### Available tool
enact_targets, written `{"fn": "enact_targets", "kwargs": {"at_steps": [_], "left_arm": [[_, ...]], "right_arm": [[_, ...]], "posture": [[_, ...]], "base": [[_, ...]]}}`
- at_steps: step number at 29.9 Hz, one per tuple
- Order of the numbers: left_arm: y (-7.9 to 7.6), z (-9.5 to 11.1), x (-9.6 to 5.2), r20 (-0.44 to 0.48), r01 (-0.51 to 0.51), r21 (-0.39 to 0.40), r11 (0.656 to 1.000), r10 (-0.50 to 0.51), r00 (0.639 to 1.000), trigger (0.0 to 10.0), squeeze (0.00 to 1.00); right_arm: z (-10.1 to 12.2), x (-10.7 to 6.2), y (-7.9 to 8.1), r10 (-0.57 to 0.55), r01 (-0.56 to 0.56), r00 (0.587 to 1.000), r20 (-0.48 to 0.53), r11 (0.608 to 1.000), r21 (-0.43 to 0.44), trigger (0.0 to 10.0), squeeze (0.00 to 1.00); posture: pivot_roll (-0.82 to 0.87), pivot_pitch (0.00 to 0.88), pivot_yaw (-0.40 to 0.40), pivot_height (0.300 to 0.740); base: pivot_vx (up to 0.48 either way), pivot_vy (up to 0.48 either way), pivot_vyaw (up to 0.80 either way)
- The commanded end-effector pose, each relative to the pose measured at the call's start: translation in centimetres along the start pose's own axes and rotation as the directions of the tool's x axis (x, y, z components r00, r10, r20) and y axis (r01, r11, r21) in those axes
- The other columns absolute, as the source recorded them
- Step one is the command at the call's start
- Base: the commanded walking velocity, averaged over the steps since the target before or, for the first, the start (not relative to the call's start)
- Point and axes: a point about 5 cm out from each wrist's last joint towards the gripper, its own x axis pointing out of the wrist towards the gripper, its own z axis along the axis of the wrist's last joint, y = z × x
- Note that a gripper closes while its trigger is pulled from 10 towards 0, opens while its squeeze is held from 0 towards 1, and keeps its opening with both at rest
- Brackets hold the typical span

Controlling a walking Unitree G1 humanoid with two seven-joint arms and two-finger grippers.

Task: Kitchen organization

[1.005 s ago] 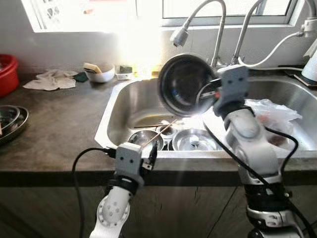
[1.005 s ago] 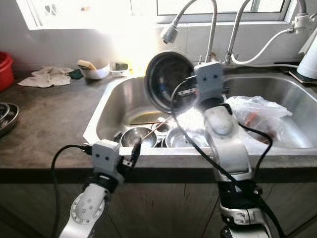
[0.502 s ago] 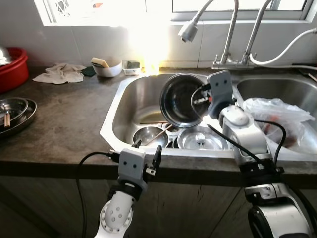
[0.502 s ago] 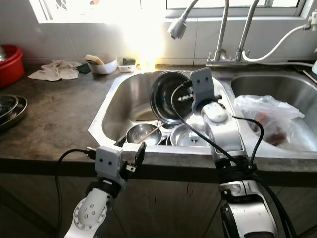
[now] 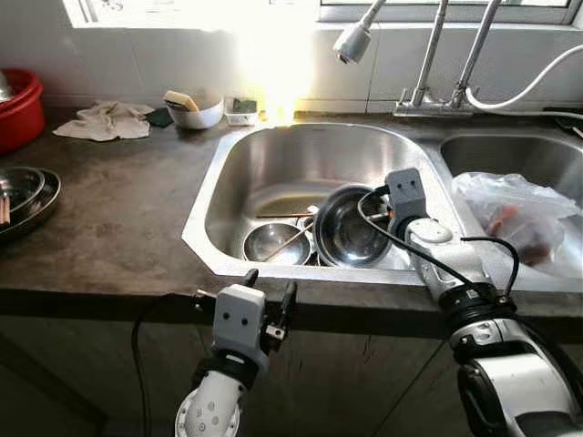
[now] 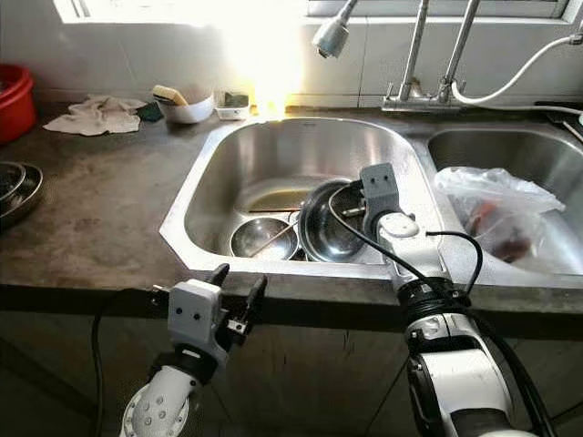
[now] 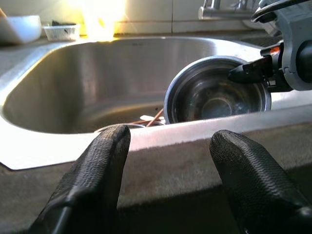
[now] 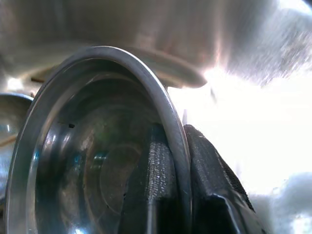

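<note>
On the far left of the table (image 5: 118, 209) I note a stack of steel plates (image 5: 23, 196), a crumpled cloth (image 5: 102, 121) and a white bowl (image 5: 196, 111) near the window.

My left pincer (image 5: 269, 296) is level with the table edge, in front of the sink (image 5: 273, 164), fingers (image 7: 97, 165) spread wide and holding nothing.

In the sink basin, a small steel bowl (image 5: 273, 244) with a chopstick across it lies just left of the task item, the steel pot (image 5: 351, 228). The pot stands tilted on its edge, opening toward me, low in the basin among the other dishes.

My right pincer (image 8: 170, 161) is closed on the pot rim, one finger inside the wall and one outside.

Handling judgement: the pot is rigid, thin-walled, probably light, likely wet and slippery. A rim pinch allows pivoting; I advise a firm grip and slow motion.

A plastic bag (image 5: 515, 205) lies in the right basin.
</note>
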Motion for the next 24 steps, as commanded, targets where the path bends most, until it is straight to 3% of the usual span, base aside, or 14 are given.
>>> {"fn": "enact_targets", "kwargs": {"at_steps": [1, 3, 5, 11, 15, 16, 24], "left_arm": [[-0.2, 0.5, -0.2, 0.011, 0.003, 0.002, 1.0, -0.003, 1.0, 10.0, 0.0], [-0.1, 0.5, -0.2, 0.007, 0.0, 0.002, 1.0, 0.0, 1.0, 10.0, 0.0], [-0.1, 0.5, -0.3, 0.001, -0.003, -0.002, 1.0, 0.003, 1.0, 10.0, 0.0], [-0.3, 0.5, -0.2, 0.0, -0.001, 0.0, 1.0, 0.001, 1.0, 10.0, 0.0], [-0.2, 0.6, -0.1, 0.004, -0.018, 0.0, 1.0, 0.018, 1.0, 10.0, 0.0], [-0.1, 0.6, -0.1, 0.005, -0.024, 0.0, 1.0, 0.024, 1.0, 10.0, 0.0], [-0.1, 0.6, -0.2, 0.004, -0.04, 0.0, 0.999, 0.04, 0.999, 10.0, 0.0]], "right_arm": [[0.6, 0.0, 0.0, 0.007, -0.007, 1.0, 0.025, 1.0, 0.024, 10.0, 0.02], [1.8, -0.2, 1.4, 0.096, -0.105, 0.99, 0.103, 0.991, 0.085, 10.0, 0.0], [2.3, -0.4, 3.0, 0.181, -0.188, 0.976, 0.124, 0.981, 0.052, 10.0, 0.0], [1.7, -0.2, 3.8, 0.209, -0.212, 0.974, 0.087, 0.977, 0.026, 10.0, 0.0], [1.8, -0.5, 5.7, 0.372, -0.379, 0.924, 0.084, 0.922, 0.079, 10.0, 0.0], [1.8, -0.5, 6.3, 0.391, -0.395, 0.917, 0.078, 0.918, 0.041, 10.0, 0.0], [2.3, 0.0, 7.0, 0.407, -0.413, 0.909, 0.086, 0.908, 0.072, 10.0, 0.0]], "posture": [[0.05, 0.157, -0.037, 0.74], [0.05, 0.165, -0.039, 0.74], [0.05, 0.166, -0.038, 0.74], [0.06, 0.166, -0.047, 0.74], [0.07, 0.162, -0.064, 0.74], [0.06, 0.161, -0.067, 0.74], [0.06, 0.156, -0.078, 0.74]], "base": [[0.0, 0.0, 0.0], [0.0, 0.0, 0.0], [0.0, 0.0, 0.0], [0.0, 0.0, 0.0], [0.0, 0.0, 0.0], [0.0, 0.0, 0.0], [0.0, 0.0, 0.0]]}}
